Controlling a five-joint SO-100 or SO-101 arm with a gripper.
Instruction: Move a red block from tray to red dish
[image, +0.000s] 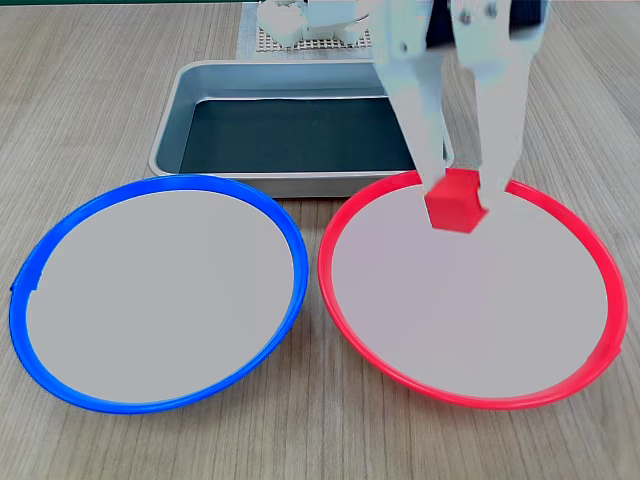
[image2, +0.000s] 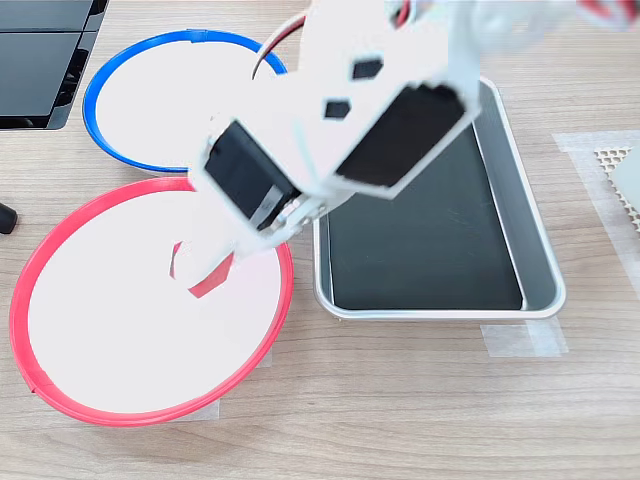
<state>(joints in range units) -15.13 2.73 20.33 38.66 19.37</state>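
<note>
While the red block (image: 457, 200) hangs pinched between your gripper's (image: 462, 188) jaws, it sits over the red dish's (image: 372, 352) far edge, clear of the empty tray (image: 196, 90). You've done the lift and carry; only lowering and letting go remain. It's a small, plain, bright cube, tilted slightly, apparently not yet touching the plate.

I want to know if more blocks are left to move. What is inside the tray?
Nothing shows in the tray: only its bare black bottom. The arm covers one corner in both exterior views. The red block is in the gripper, over the red dish.
</note>
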